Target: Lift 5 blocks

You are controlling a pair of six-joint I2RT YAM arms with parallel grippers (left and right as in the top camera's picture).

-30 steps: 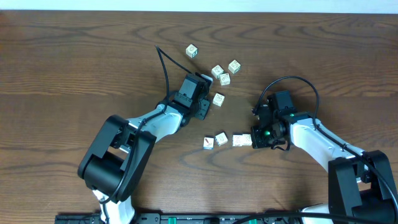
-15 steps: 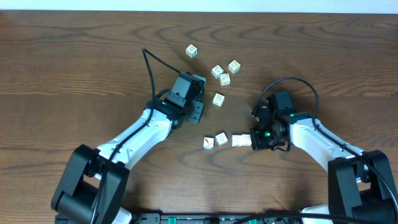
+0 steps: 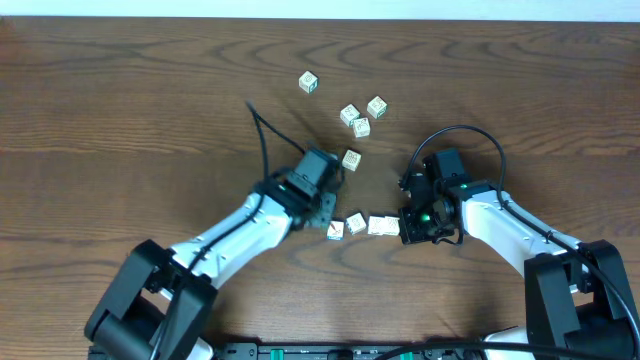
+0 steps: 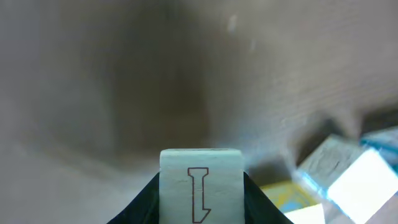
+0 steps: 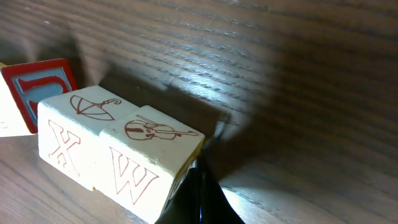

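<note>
X block (image 5: 65, 143); W block (image 5: 144, 171)

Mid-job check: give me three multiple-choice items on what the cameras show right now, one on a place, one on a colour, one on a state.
1. The pale cream wooden W-and-violin block lies:
A. side by side with the cream X-and-umbrella block, touching it
B. stacked on top of it
C. well apart from it

2. The W printed on that block is:
A. green
B. red-brown
C. black

3. The left gripper is:
A. open and empty
B. out of every view
C. shut on a pale cream block

Answers:
1 A, their sides meet with no gap.
2 B, the right wrist view shows red-brown outlines.
3 C, the dark fingers flank the block on both sides.
</note>
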